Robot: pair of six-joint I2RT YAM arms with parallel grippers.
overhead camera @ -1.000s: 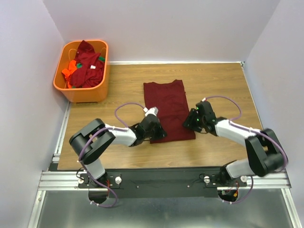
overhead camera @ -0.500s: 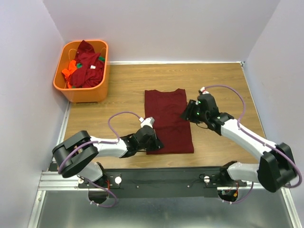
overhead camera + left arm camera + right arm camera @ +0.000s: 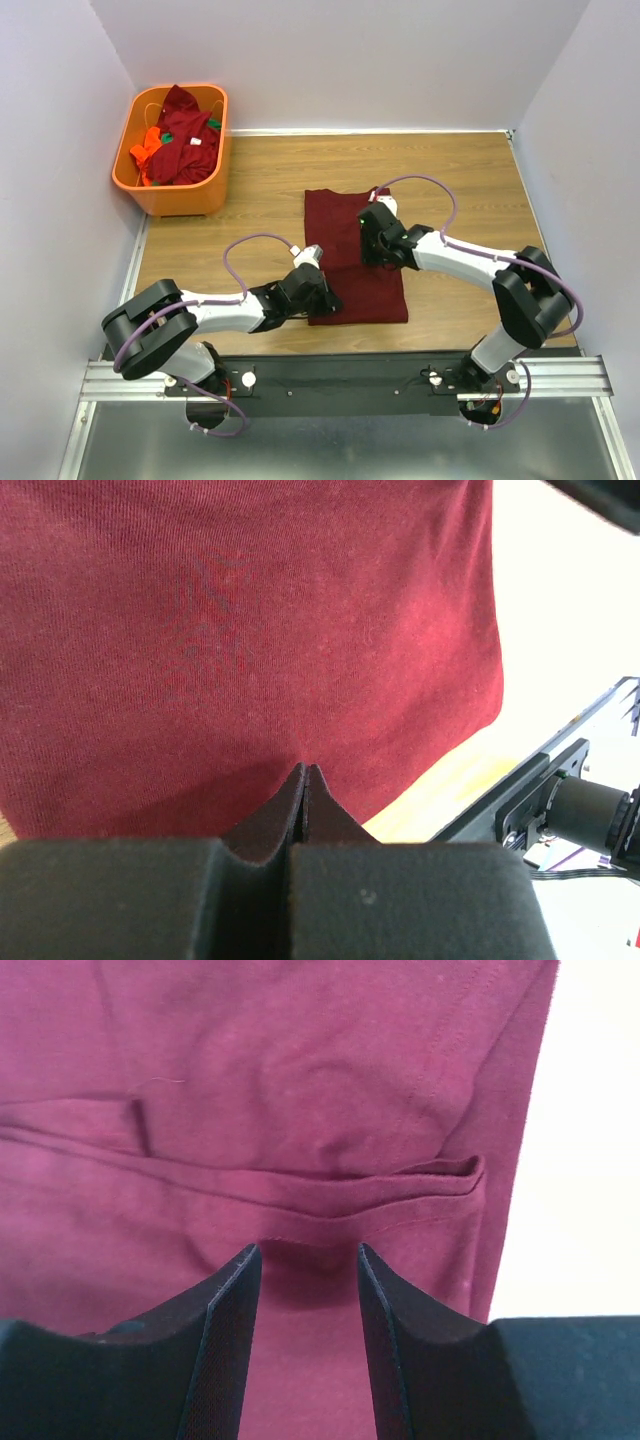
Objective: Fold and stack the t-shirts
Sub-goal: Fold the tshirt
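A dark maroon t-shirt, folded into a long strip, lies flat on the wooden table. My left gripper is shut, with its tips resting on the shirt's near left edge. In the left wrist view the closed gripper points across the smooth cloth, and no cloth shows between the fingers. My right gripper is open just above the shirt's middle right. In the right wrist view the gripper straddles a folded hem of the shirt. More t-shirts, maroon with some orange and green, lie heaped in the basket.
An orange plastic basket stands at the table's far left corner. White walls close in the table on the left, back and right. A metal rail with the arm bases runs along the near edge.
The shirt slid toward the near edge and straightened, with my left gripper on it. My right gripper swung from the shirt's right edge to over its middle.
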